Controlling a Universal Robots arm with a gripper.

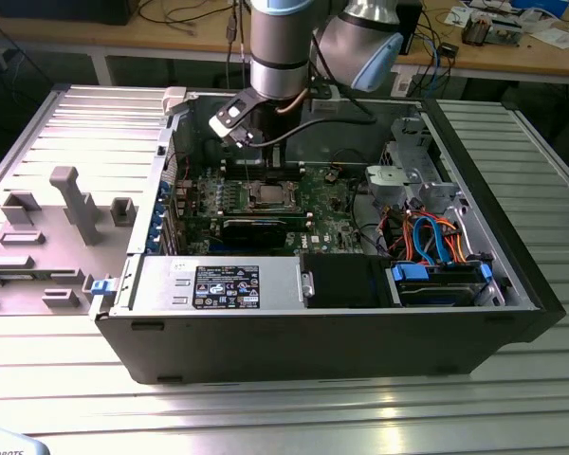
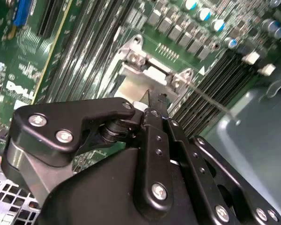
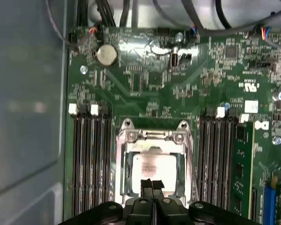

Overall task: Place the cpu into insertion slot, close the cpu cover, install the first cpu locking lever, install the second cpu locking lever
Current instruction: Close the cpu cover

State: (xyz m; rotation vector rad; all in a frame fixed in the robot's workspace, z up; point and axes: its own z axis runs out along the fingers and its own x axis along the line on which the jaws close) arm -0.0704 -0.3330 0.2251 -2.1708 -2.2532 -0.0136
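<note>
The insertion slot [image 1: 268, 195] sits in the green motherboard inside the open computer case. In the first wrist view the cpu [image 3: 152, 164] lies in it with its silvery top showing. The cpu cover [image 3: 123, 164] lies flat around it as a metal frame, hinged at its far side. A thin locking lever [image 3: 193, 161] runs along one side of the socket, and the second wrist view shows it as a wire rod [image 2: 210, 99] standing off the board. My gripper [image 3: 152, 184] hovers just above the socket's near edge with its black fingers [image 2: 155, 101] shut and nothing between them.
Black memory slots [image 3: 91, 164] flank the socket, and one green module [image 3: 241, 173] stands beyond them. The grey case wall [image 3: 23, 117] is close by. A black expansion card [image 1: 256, 227], a power supply [image 1: 218, 282], cabled drive bays [image 1: 436, 242] and a grey fixture tray [image 1: 57, 218] also show.
</note>
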